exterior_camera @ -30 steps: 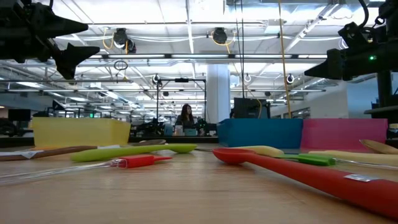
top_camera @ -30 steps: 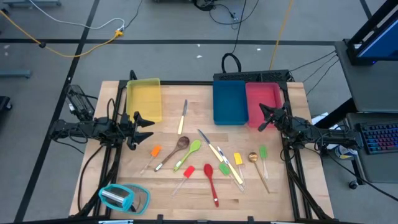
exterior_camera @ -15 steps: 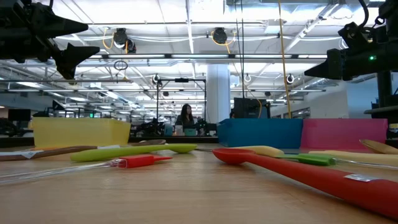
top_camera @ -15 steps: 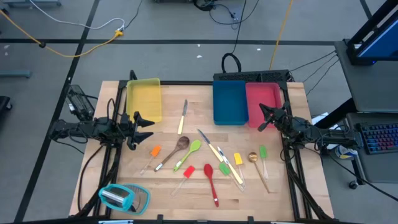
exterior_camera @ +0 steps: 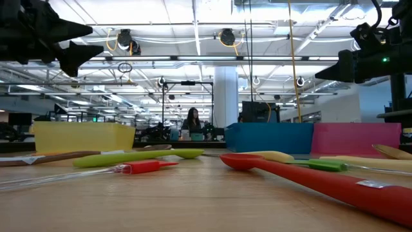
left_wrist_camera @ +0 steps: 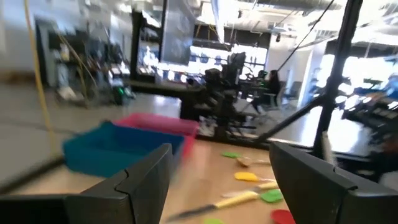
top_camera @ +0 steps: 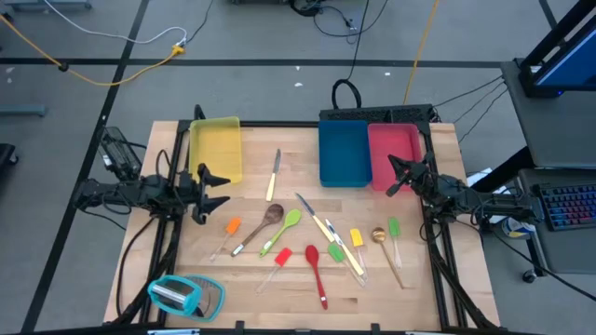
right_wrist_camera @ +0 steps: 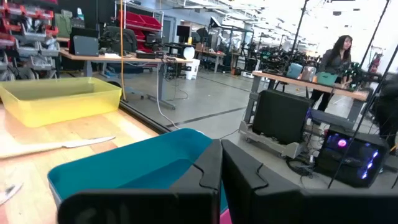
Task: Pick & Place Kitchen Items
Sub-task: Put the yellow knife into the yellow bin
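Note:
Several kitchen items lie flat on the wooden table [top_camera: 279, 298]: a cream-handled knife [top_camera: 274, 175], a brown wooden spoon [top_camera: 261, 225], a green spoon [top_camera: 285, 229], an orange spatula [top_camera: 231, 228], a red spatula [top_camera: 280, 259], a red spoon [top_camera: 316, 270], a yellow spatula [top_camera: 357, 238], a gold spoon [top_camera: 381, 238] and green spatulas [top_camera: 394, 228]. My left gripper [top_camera: 220, 186] is open and empty above the table's left side, beside the yellow tray. My right gripper [top_camera: 393, 177] is shut and empty, hovering at the pink tray's near edge.
A yellow tray [top_camera: 215, 147] stands at the far left, and a blue tray [top_camera: 344, 154] and a pink tray [top_camera: 399, 144] at the far right. A teal-and-clear rounded object [top_camera: 186, 295] lies at the near left corner. A person stands far off in the room [exterior_camera: 192, 121].
My left gripper has risen very slightly. The utensils and my right gripper have stayed where they were.

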`<action>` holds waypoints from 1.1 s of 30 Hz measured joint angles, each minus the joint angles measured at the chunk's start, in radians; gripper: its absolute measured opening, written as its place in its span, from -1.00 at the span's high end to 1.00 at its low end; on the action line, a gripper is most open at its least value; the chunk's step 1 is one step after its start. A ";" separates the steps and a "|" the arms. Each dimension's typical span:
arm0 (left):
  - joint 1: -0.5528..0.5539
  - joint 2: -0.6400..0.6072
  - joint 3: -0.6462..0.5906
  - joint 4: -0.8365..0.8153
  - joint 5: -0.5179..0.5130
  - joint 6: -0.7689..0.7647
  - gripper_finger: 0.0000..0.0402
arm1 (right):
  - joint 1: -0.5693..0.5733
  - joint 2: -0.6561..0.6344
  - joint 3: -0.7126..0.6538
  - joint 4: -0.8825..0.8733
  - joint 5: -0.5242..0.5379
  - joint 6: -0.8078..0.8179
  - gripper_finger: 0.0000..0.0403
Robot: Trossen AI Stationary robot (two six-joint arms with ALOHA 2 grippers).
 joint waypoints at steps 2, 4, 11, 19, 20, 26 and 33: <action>0.000 0.000 0.000 0.019 -0.008 0.068 -0.36 | 0.000 0.000 0.000 0.033 0.000 -0.069 1.00; 0.000 0.000 0.000 0.035 -0.012 0.112 -0.36 | 0.000 0.000 0.000 0.059 0.000 -0.089 1.00; 0.000 0.000 0.000 0.101 -0.027 0.117 -0.36 | 0.000 0.000 0.000 0.099 0.000 -0.181 1.00; 0.000 0.000 0.000 0.093 -0.212 0.132 -0.36 | 0.000 0.000 0.000 0.090 0.000 -0.079 1.00; 0.000 0.000 0.000 0.092 -0.244 0.146 -0.36 | 0.000 0.000 0.000 0.085 0.000 -0.037 1.00; 0.000 0.000 0.000 0.080 -0.327 0.159 -0.36 | 0.000 0.002 0.000 0.076 -0.066 0.117 1.00; 0.000 0.000 0.000 -0.032 -0.349 0.175 -0.36 | 0.000 0.002 0.000 0.106 -0.105 0.070 1.00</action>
